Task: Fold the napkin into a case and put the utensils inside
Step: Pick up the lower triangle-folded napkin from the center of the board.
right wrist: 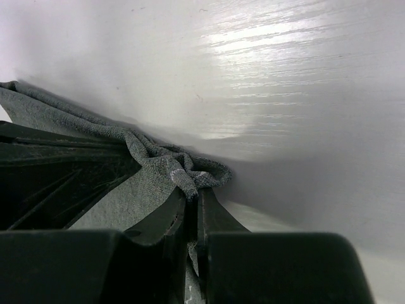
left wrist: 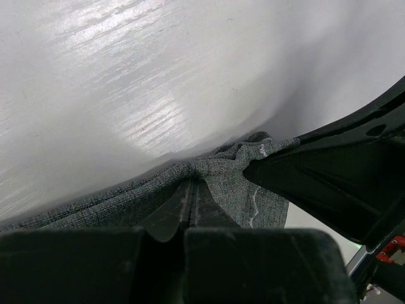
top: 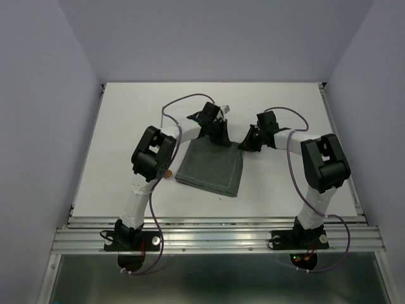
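The dark grey napkin [top: 212, 166] lies folded on the white table [top: 285, 101], its far edge bunched up. My left gripper [top: 218, 135] is on the far edge near the right corner and shut on the cloth. The left wrist view shows its jaws [left wrist: 192, 182] pressed together on the napkin [left wrist: 231, 174] edge. At the far right corner, my right gripper [top: 249, 143] pinches a puckered fold of napkin [right wrist: 158, 171] in its closed jaws [right wrist: 193, 193]. A small red spot [top: 166, 172] peeks out beside the left arm; the utensils are otherwise hidden.
The two grippers sit close together, and each wrist view has the other's black body [left wrist: 342, 183] [right wrist: 57, 183] at its side. Blue-white walls enclose the table on three sides. A metal rail [top: 215, 237] runs along the near edge.
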You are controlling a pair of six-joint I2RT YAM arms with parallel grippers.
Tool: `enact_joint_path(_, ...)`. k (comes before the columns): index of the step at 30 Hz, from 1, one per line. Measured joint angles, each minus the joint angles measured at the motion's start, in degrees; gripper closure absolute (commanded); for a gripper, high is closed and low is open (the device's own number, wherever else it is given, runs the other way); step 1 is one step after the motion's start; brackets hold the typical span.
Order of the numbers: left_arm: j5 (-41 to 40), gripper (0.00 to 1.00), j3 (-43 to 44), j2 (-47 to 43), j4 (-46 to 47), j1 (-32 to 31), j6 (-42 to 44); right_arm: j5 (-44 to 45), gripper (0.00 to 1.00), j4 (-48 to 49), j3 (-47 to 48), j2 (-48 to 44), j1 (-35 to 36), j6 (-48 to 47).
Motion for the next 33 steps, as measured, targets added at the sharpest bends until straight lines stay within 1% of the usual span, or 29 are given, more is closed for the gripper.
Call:
enact_joint_path(17,0.31,1.0,-0.48,0.02,0.85,0.35,-0.44,1.49,0.99,-2.95,6.25,0.0,5.18,0.92)
enact_joint_path(33,0.7,1.0,-1.25,-0.02,2.16,0.46,-1.09,3.58,0.99,-6.03,9.77,0.52,7.52,2.62)
